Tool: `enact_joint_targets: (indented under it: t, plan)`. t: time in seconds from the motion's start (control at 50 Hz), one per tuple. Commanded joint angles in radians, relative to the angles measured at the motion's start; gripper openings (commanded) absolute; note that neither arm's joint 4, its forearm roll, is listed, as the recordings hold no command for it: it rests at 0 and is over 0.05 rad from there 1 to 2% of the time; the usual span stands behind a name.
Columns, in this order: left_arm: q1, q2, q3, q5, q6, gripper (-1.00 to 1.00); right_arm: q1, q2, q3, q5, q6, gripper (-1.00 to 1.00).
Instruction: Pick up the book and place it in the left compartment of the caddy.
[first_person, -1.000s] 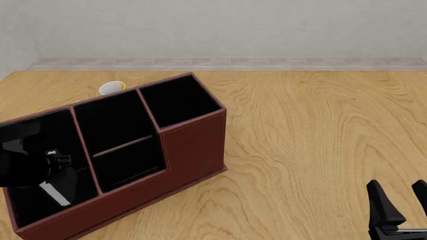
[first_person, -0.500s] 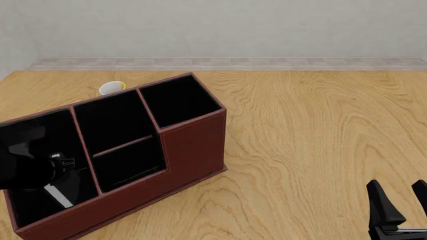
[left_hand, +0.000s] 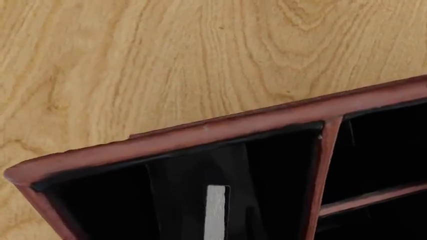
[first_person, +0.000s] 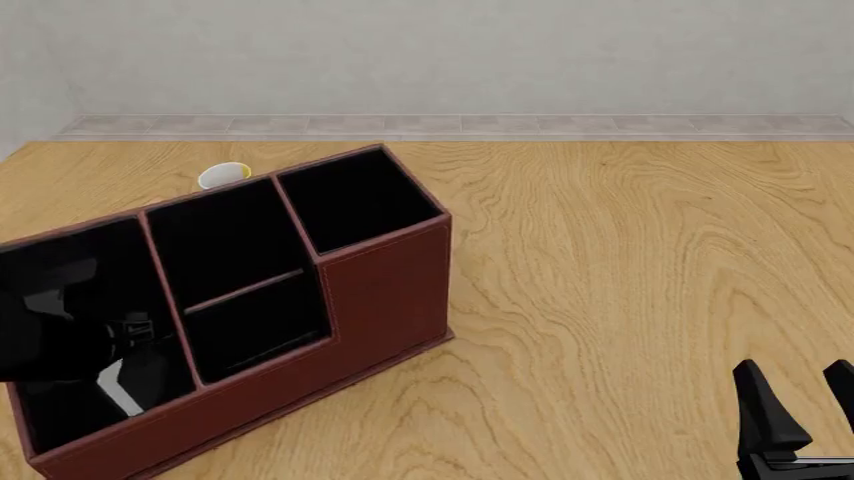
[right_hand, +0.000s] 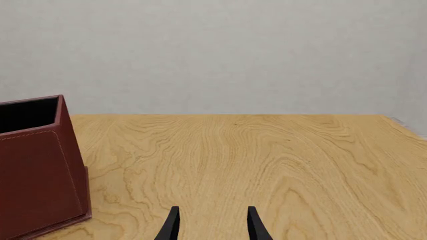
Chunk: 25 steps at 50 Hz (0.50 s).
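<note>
The reddish-brown caddy (first_person: 380, 290) stands on the left of the table, angled. My left gripper (first_person: 120, 368) reaches down into the left compartment (first_person: 67, 415), black against the black lining. It is shut on the book (first_person: 118, 385), of which only the white page edge shows, low in that cell. In the left wrist view the caddy rim (left_hand: 233, 127) crosses the picture and the book's page edge (left_hand: 215, 212) stands centred inside the cell. My right gripper (first_person: 798, 400) is open and empty at the front right, also seen in the right wrist view (right_hand: 210, 222).
A small white cup with a yellow inside (first_person: 223, 176) sits behind the caddy at the far left. The caddy's tall right end (right_hand: 40, 170) shows in the right wrist view. Bare wooden table (first_person: 627, 260) spreads to the right, with a wall behind it.
My left arm has sunk a little deeper into the left compartment with the book, whose white edge now looks shorter. The right arm has not moved.
</note>
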Motion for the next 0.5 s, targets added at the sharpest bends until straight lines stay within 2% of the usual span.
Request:
enact_joint_targets:
  t: [0.02, 0.34, 0.5]
  plan:
    - [0.013, 0.003, 0.013, -0.016, 0.02, 1.0, 0.0, -0.007, 0.002, 0.004, 0.0, 1.0]
    - [0.022, -0.013, 0.008, 0.003, 0.028, 1.0, 0.0, -0.007, 0.002, 0.004, 0.0, 1.0]
    - [0.011, -0.07, -0.004, 0.054, 0.021, 1.0, 0.0, -0.007, 0.002, 0.004, 0.0, 1.0]
